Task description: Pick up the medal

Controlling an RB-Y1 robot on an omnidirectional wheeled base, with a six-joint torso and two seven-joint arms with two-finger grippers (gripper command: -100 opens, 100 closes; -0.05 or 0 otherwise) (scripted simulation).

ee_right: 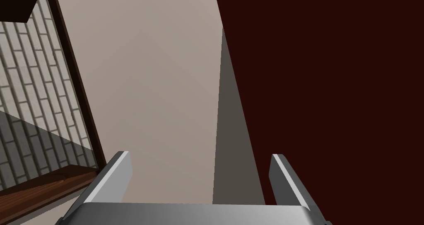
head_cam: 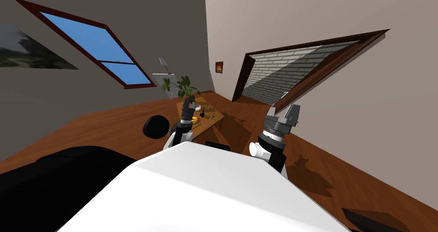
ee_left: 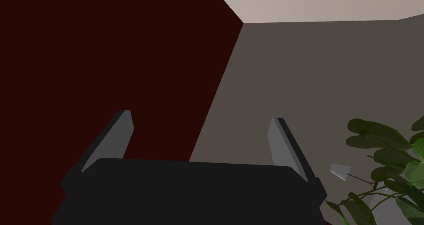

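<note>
No writing, label, brand, number or sign can be read anywhere. The small orange framed picture point(head_cam: 219, 67) and the large blurred landscape picture point(head_cam: 25, 50) on the walls carry no legible lettering.

medal point(head_cam: 196, 119) | showing as a small yellow spot | lying on the wooden table point(head_cam: 212, 121), at its near end | sitting just beside the left arm | shape too small to tell

Home living room, wood floor point(head_cam: 107, 127), window point(head_cam: 94, 50), potted plant point(head_cam: 182, 86), low table point(head_cam: 212, 121), framed picture point(head_cam: 219, 67)
</note>
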